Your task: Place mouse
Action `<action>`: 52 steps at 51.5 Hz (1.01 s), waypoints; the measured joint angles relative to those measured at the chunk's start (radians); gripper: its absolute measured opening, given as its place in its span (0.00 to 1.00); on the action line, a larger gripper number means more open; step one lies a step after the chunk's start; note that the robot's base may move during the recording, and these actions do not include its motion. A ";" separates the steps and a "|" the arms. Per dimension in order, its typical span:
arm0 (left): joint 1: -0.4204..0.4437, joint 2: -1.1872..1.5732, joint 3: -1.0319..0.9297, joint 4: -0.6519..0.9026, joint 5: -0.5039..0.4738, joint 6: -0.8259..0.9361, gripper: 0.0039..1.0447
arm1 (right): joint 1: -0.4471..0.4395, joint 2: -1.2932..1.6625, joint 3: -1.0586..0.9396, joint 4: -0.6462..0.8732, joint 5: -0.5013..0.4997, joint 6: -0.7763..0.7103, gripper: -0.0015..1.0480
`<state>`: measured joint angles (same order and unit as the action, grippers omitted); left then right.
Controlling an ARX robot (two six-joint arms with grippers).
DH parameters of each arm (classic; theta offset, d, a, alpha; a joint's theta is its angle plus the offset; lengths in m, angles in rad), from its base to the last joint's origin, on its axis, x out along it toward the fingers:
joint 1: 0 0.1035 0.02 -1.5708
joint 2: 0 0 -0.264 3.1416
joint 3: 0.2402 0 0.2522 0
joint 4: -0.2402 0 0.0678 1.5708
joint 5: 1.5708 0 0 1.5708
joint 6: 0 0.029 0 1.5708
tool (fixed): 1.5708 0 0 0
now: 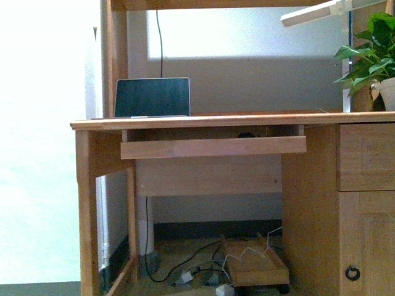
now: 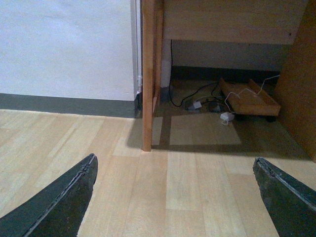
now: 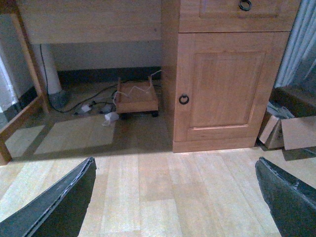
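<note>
Evidently at the outset, we hang both arms low before the wooden worktop [image 1: 203,120]. The left claw [image 2: 174,165] and the right claw [image 3: 175,165] each gape wide and hold nothing, with only floorboards showing between their fingers. The mouse [image 1: 247,134] appears in the front view as a small dark hump on the pull-out tray [image 1: 213,147]. It sits toward the tray's right end, peeping over the front board and tucked beneath the worktop's front edge. A laptop [image 1: 152,97] stands open near the worktop's left end, and a potted plant [image 1: 370,49] sits toward its right side. We judge the pick-up not yet begun. The next move calls for lifting a claw to tray height and threading it into the shallow gap under the worktop without clipping either board. The right arm looks the nearer.
</note>
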<state>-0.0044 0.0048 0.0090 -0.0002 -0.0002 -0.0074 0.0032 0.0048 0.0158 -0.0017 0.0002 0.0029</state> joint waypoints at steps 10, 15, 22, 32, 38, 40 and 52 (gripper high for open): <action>0.000 0.000 0.000 0.000 0.000 0.000 0.93 | 0.000 0.000 0.000 0.000 0.000 0.000 0.93; 0.000 0.000 0.000 0.000 0.000 0.000 0.93 | 0.000 0.000 0.000 0.000 0.000 0.000 0.93; 0.000 0.000 0.000 0.000 0.000 0.000 0.93 | 0.000 0.000 0.000 0.000 0.000 0.000 0.93; 0.000 0.000 0.000 0.000 0.000 0.000 0.93 | 0.000 0.000 0.000 0.000 0.000 0.000 0.93; 0.000 0.000 0.000 0.000 0.000 0.000 0.93 | 0.000 0.000 0.000 0.000 0.000 0.000 0.93; 0.000 0.000 0.000 0.000 0.000 0.000 0.93 | 0.000 0.000 0.000 0.000 0.000 0.000 0.93; 0.000 0.000 0.000 0.000 0.000 0.000 0.93 | 0.000 0.000 0.000 0.000 0.000 0.000 0.93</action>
<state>-0.0044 0.0044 0.0090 -0.0002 -0.0002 -0.0074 0.0032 0.0048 0.0158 -0.0017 -0.0002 0.0029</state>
